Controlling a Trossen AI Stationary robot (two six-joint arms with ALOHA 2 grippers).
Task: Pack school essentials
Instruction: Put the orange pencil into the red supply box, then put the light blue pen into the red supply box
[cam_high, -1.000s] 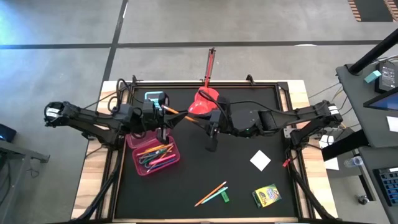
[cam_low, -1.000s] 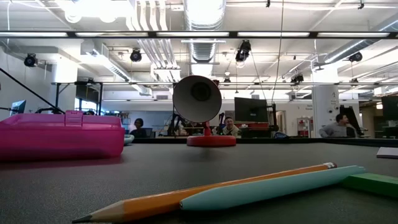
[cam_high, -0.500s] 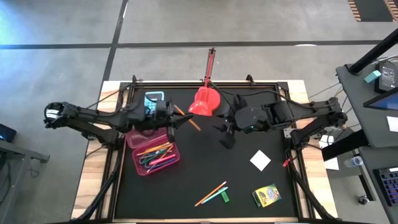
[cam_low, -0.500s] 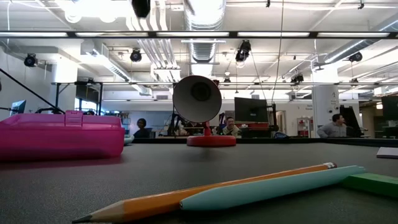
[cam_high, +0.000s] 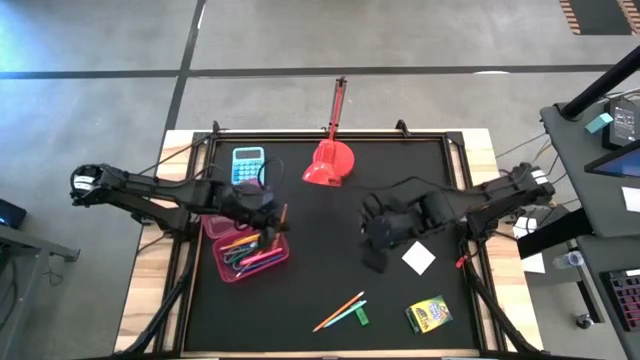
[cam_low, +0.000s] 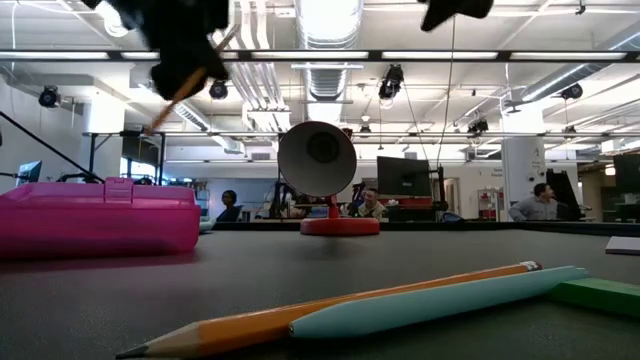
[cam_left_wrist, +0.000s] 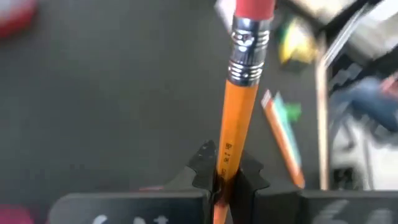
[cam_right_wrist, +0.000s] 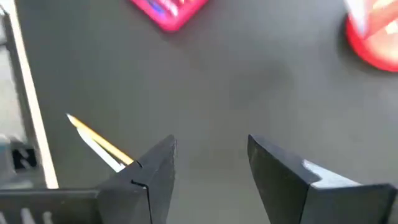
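Observation:
My left gripper (cam_high: 272, 212) hangs over the far right corner of the pink box (cam_high: 281, 262) and is shut on an orange pencil (cam_left_wrist: 239, 112). The box holds several pens and pencils. My right gripper (cam_high: 374, 238) is open above the bare mat, left of the small white square (cam_high: 419, 258). An orange pencil (cam_high: 338, 311), a teal pen (cam_high: 347, 315) and a small green piece (cam_high: 362, 317) lie flat near the table's near edge. The green-yellow crayon box (cam_high: 428, 313) lies to their right. In the low view both grippers show only at the top edge. My left gripper pinches the orange pencil's shaft (cam_left_wrist: 225, 163) between its two fingers (cam_left_wrist: 200, 169). The pencil runs crosswise between the fingertips and sticks up toward the wrist camera, its metal band and pink eraser (cam_left_wrist: 254, 7) farthest from them. It is lifted clear and slants downward (cam_low: 176, 94).
The light-blue calculator (cam_high: 248, 160) lies near the far edge, behind the pink box. The red lamp (cam_high: 328, 164) stands at the far middle, its long arm reaching past the table edge. Bare mat lies between the box and the loose pencils.
My left gripper has carried the orange pencil from beside the red lamp toward the near edge, over the pink box, and tipped it steeper. My right gripper has drawn away from it, toward the table's right and near edge. Both have come lower and now show in the low view.

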